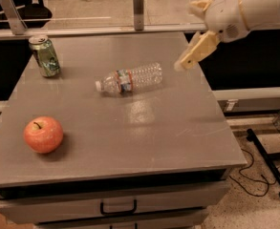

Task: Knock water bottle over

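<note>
The water bottle [130, 80] is a clear ribbed plastic bottle with a white cap and a white, red and blue label. It lies on its side near the middle of the grey table [168, 132], cap pointing left. The gripper [194, 54] hangs from the white arm at the upper right, above the table's right side. It is to the right of the bottle's base and clear of it, with nothing in it.
A green metal drink can [44, 56] stands upright at the back left. A red apple [43, 134] sits at the front left. A drawer with a black handle [118, 208] is under the table. A rail runs behind the table; cables lie on the floor at the right.
</note>
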You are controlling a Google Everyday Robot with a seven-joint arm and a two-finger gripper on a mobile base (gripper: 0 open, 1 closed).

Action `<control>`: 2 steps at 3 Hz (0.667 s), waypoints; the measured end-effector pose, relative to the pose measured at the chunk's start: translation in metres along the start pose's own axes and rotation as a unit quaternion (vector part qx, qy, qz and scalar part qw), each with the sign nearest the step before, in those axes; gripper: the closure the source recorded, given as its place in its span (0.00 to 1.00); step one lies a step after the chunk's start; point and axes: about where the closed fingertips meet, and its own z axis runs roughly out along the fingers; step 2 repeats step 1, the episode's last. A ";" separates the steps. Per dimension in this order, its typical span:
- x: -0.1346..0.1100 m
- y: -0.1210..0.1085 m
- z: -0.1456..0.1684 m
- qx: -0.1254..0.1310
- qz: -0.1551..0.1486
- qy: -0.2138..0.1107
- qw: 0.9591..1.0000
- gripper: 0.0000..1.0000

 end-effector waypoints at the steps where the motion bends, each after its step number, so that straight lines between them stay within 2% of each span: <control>1: -0.017 -0.004 -0.030 -0.004 -0.025 -0.002 1.000 0.00; 2: -0.017 -0.004 -0.030 -0.004 -0.025 -0.002 1.000 0.00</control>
